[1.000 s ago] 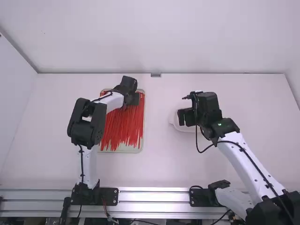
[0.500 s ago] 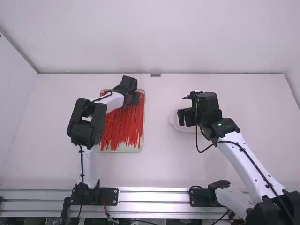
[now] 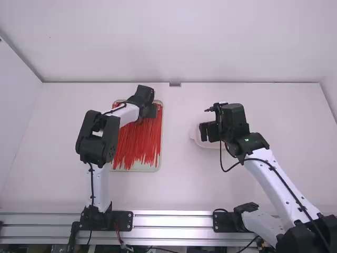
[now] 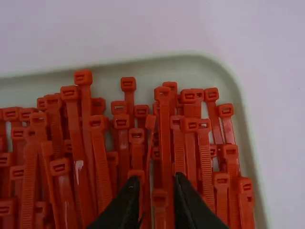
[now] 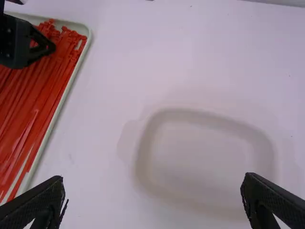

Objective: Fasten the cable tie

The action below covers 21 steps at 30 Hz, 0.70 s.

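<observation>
Several red cable ties [image 3: 138, 142] lie heaped in a pale green tray [image 3: 160, 138] left of the table's middle. My left gripper [image 3: 149, 112] is down in the heap at the tray's far right corner. Its fingers [image 4: 129, 196] stand close together, still part open around a red cable tie [image 4: 160, 157] whose strap runs between them, among other ties [image 4: 86, 143]. My right gripper [image 3: 209, 132] hangs open over a shallow white dish [image 3: 199, 141] right of the tray. That dish [image 5: 205, 152] lies between the wide-spread fingers [image 5: 38, 200], and nothing is in it.
The tray's rim [image 4: 238, 95] runs close beside the left fingers. In the right wrist view the tray [image 5: 71, 71] and the left gripper [image 5: 21, 43] sit off to one side. Bare white table surrounds both containers.
</observation>
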Available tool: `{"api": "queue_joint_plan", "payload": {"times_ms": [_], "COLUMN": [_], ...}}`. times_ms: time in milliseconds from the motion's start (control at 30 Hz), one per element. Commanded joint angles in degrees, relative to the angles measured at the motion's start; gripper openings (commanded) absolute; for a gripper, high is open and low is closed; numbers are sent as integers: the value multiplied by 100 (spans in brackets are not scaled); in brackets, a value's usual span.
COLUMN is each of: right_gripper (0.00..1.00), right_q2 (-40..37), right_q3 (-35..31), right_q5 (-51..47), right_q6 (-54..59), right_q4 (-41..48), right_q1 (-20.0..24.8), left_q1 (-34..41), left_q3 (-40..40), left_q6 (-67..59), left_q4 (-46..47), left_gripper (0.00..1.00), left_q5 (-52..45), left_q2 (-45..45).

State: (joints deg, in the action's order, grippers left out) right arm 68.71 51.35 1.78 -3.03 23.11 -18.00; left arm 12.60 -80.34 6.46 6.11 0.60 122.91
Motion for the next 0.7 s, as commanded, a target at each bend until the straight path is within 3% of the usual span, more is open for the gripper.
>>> {"api": "queue_joint_plan", "payload": {"times_ms": [0, 667], "right_gripper": [99, 98], "right_q2": [-90, -90], "right_q3": [-35, -35], "right_q5": [-7, -7], "right_q6": [2, 4], "right_q4": [11, 7], "right_q1": [-4, -4], "left_q1": [52, 55], "left_q3": [26, 26], "left_q6": [-46, -26], "left_q4": [4, -59], "left_gripper": [20, 21], "left_q5": [39, 35], "left_q2": [90, 269]}}
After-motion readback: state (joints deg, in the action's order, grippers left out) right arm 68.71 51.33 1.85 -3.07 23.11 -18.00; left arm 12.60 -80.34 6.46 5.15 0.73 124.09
